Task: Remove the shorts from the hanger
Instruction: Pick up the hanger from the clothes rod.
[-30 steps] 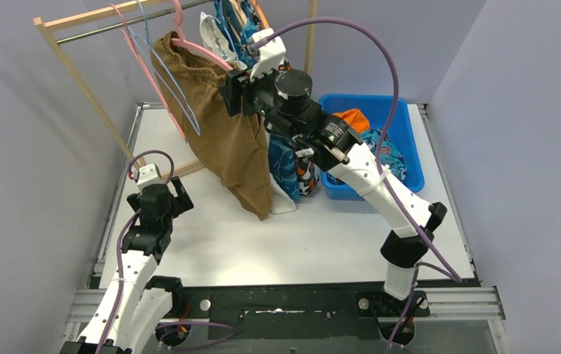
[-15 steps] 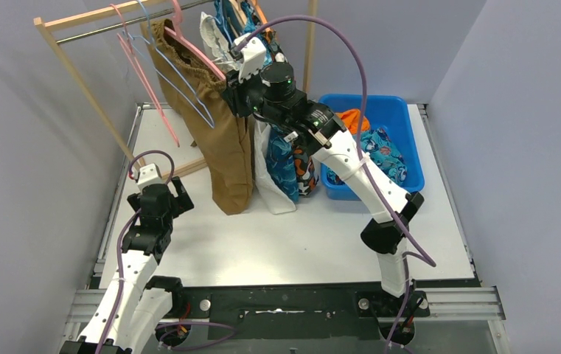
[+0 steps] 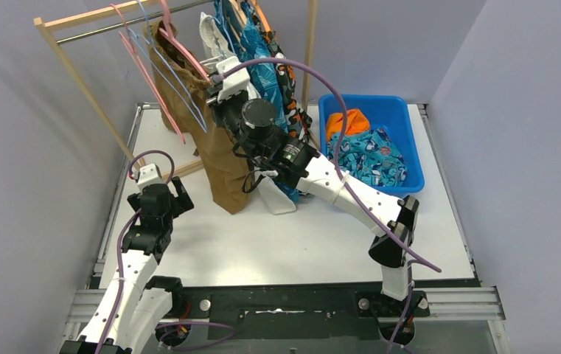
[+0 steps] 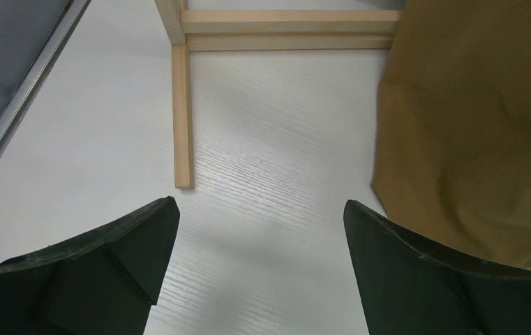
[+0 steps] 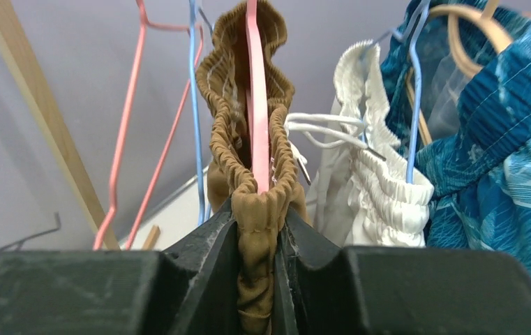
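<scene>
- One arm, the right, is reaching toward eleven o'clock, right gripper [image 5: 259, 215] pinching the brown shorts [image 3: 225, 169] at the waistband.
- Left gripper [image 4: 259, 209] is hovering low at eight o'clock, fingers spread apart.

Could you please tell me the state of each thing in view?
brown shorts: on the pink hanger, waistband pinched by the right gripper.
right gripper: shut on the brown shorts.
left gripper: open, empty.
white shorts: hanging on a blue hanger.
blue bin: holds orange shorts and teal shorts.
</scene>
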